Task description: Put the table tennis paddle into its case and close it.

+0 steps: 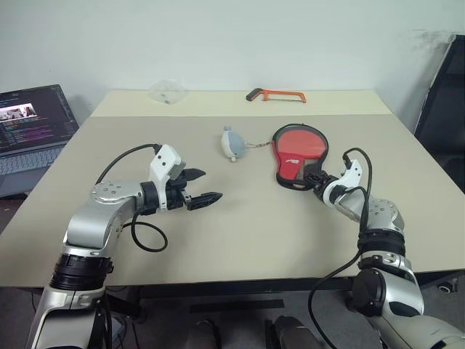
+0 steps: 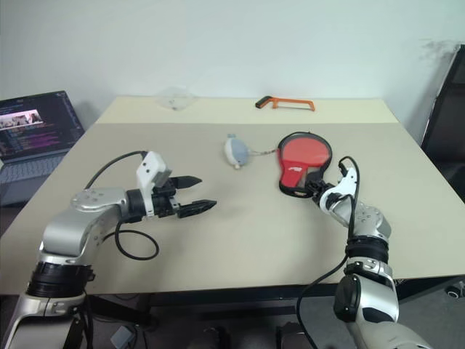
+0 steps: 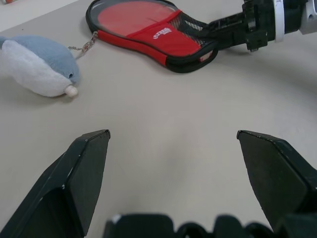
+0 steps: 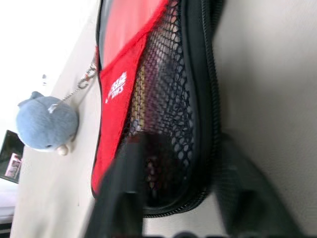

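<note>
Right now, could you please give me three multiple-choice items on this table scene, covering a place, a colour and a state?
1. The hacksaw lies: A by the laptop; B at the table's far edge; C under the case.
2. The small plush toy is: A grey-blue and white; B green; C yellow.
3. The left gripper is: A shut on the case; B shut on the hacksaw; C open, empty.
Answers: 1 B, it rests along the far edge; 2 A, grey back, white belly; 3 C, its fingers stand apart over bare table.
</note>
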Controlling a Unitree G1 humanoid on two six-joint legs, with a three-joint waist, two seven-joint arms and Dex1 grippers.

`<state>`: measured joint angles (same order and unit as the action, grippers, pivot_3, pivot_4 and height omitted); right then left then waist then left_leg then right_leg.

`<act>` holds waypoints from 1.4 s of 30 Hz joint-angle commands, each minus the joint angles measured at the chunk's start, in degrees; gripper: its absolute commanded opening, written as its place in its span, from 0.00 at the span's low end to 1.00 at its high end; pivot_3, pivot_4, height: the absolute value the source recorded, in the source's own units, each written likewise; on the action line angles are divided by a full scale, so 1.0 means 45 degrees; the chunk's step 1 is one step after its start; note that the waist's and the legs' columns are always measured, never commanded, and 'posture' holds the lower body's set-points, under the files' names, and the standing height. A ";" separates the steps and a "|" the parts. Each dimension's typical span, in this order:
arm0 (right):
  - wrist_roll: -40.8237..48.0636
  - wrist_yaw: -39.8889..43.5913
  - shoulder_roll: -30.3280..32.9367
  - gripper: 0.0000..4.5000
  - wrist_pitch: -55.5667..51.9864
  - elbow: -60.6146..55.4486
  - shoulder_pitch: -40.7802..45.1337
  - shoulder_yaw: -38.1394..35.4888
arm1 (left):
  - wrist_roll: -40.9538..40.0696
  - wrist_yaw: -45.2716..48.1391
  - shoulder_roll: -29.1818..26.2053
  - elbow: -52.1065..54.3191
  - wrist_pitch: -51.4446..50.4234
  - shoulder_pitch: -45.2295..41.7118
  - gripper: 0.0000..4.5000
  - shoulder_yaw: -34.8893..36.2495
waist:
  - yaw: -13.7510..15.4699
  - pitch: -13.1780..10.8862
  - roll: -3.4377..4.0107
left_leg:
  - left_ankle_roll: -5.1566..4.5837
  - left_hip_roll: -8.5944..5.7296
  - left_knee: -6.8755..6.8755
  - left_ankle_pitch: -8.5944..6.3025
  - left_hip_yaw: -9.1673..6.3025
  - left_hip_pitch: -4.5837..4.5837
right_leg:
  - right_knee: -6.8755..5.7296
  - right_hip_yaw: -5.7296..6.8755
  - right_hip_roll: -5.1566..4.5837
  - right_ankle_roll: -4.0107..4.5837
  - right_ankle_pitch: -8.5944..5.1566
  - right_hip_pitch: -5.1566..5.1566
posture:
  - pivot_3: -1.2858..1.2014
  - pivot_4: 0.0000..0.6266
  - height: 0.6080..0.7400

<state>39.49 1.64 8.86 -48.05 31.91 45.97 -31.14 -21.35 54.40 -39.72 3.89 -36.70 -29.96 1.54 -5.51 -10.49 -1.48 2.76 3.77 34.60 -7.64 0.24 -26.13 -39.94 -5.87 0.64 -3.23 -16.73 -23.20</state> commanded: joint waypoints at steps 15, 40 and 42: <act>0.0475 0.0355 -0.0447 0.01 -0.1736 -0.1526 0.0028 0.1014 | 0.0100 0.0063 -0.0141 -0.0162 0.0765 -0.0067 1.00 0.0051 | -0.0044 0.0000 0.0000 | 0.0000 0.0004 -0.0028 0.0000 -0.0002 0.0009 | 0.0003 0.0000 0.0005 0.0010 -0.0006 -0.0005 | 0.52 0.24 1.00; 0.2954 0.5343 0.3458 0.01 -0.7593 -1.2295 -0.6176 0.6253 | 0.0159 0.0657 -0.0940 -0.0292 0.0707 -0.0142 1.00 -0.0080 | 0.0141 0.0001 -0.0009 | 0.0003 0.0006 -0.0141 -0.0005 -0.0023 0.0016 | 0.0018 0.0051 -0.0001 0.0084 -0.0092 -0.0022 | 0.52 0.24 1.00; 0.2994 0.5264 0.3389 0.01 -0.7718 -1.2433 -0.6408 0.6268 | 0.0164 0.0650 -0.0912 -0.0314 0.0690 -0.0200 1.00 -0.0115 | 0.0150 0.0001 -0.0010 | 0.0003 0.0006 -0.0141 -0.0004 -0.0028 0.0019 | 0.0015 0.0053 0.0001 0.0084 -0.0092 -0.0020 | 0.52 0.24 1.00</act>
<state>50.86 23.86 24.21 -81.86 -21.56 17.90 -4.20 -20.67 57.01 -43.49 1.98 -34.41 -29.57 0.85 -4.84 -10.48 -1.52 2.78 3.80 33.97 -7.66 0.11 -26.05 -39.87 -5.63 0.65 -2.86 -17.15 -23.29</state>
